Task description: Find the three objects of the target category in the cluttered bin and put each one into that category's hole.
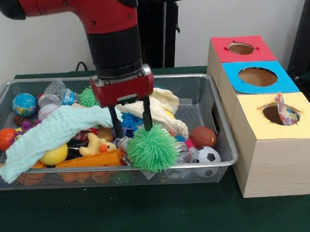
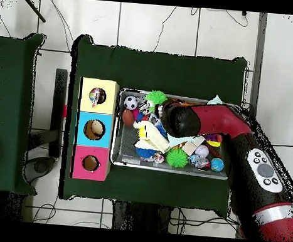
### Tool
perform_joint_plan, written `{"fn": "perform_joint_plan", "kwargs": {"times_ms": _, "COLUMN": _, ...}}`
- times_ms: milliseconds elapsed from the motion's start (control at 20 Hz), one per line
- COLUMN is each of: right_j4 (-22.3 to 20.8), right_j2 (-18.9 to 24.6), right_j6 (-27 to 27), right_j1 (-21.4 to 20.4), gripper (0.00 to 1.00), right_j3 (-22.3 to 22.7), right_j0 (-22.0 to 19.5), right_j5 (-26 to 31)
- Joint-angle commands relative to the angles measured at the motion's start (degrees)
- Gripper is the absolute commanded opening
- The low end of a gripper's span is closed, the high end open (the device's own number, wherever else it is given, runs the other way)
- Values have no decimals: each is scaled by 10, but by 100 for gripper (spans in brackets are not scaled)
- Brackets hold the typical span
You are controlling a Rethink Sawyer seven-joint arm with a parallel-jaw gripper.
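Note:
The wire mesh bin (image 1: 221,163) is full of toys; it also shows in the overhead view (image 2: 114,150). My gripper (image 1: 131,124) is lowered into the bin's middle with its two black fingers (image 1: 147,115) apart, open. A blue spiky toy (image 1: 130,121) lies between them and a big green spiky ball (image 1: 151,148) sits just in front. In the overhead view the red arm (image 2: 193,120) covers the gripper. One patterned soft piece (image 1: 284,109) sticks up out of the yellow-topped box's hole (image 1: 273,115). I see no other patterned piece in the clutter.
A pale green cloth (image 1: 56,130) and a cream cloth (image 1: 164,102) drape over the toys. A basketball (image 1: 202,137), soccer ball (image 1: 207,155), yellow ball (image 1: 55,155) and rubber duck (image 1: 93,146) lie nearby. The blue-topped box (image 1: 258,77) and red-topped box (image 1: 240,48) stand behind the yellow one.

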Motion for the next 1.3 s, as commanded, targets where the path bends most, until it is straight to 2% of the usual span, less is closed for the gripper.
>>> {"fn": "perform_joint_plan", "kwargs": {"times_ms": 50, "right_j4": -28, "right_j2": -53, "right_j6": 23, "right_j1": 84, "gripper": 100, "right_j3": -46, "right_j0": 20, "right_j5": -18}}
{"fn": "perform_joint_plan", "kwargs": {"times_ms": 350, "right_j4": -32, "right_j2": -67, "right_j6": 36, "right_j1": 120, "gripper": 100, "right_j3": -58, "right_j0": 33, "right_j5": -59}}
{"fn": "perform_joint_plan", "kwargs": {"times_ms": 600, "right_j4": -39, "right_j2": -85, "right_j6": 47, "right_j1": 125, "gripper": 100, "right_j3": -67, "right_j0": 47, "right_j5": -87}}
{"fn": "perform_joint_plan", "kwargs": {"times_ms": 850, "right_j4": -38, "right_j2": -89, "right_j6": 31, "right_j1": 131, "gripper": 100, "right_j3": -73, "right_j0": 46, "right_j5": -106}}
{"fn": "perform_joint_plan", "kwargs": {"times_ms": 900, "right_j4": -38, "right_j2": -91, "right_j6": 31, "right_j1": 132, "gripper": 0, "right_j3": -71, "right_j0": 46, "right_j5": -116}}
{"fn": "perform_joint_plan", "kwargs": {"times_ms": 1300, "right_j4": -38, "right_j2": -124, "right_j6": 75, "right_j1": 113, "gripper": 0, "right_j3": -52, "right_j0": 66, "right_j5": -168}}
